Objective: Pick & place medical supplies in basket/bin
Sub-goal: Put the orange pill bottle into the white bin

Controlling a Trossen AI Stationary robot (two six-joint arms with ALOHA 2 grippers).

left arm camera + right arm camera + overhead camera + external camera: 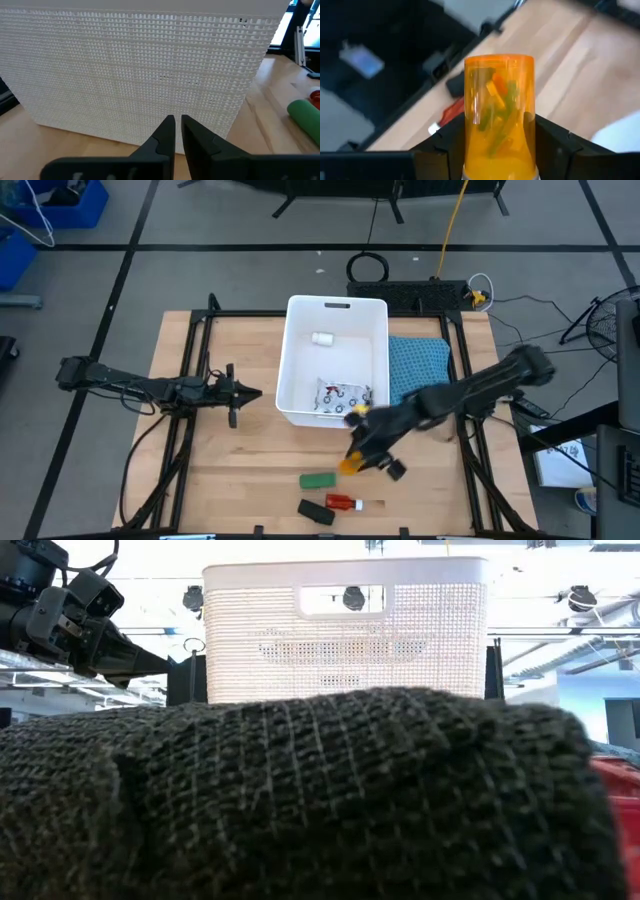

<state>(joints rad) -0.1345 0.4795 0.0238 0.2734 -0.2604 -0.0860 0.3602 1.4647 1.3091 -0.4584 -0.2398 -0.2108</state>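
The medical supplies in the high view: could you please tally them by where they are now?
In the white tub: 2, small white bottle and patterned packet.
On the table: 3, green block, red tube, black block.
In the right gripper: 1, orange pill bottle.
Total: 6.

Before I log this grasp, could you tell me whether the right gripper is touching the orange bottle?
Touching. The right wrist view shows the orange bottle clamped in the right gripper, a dark finger pressed against each side with no gap.
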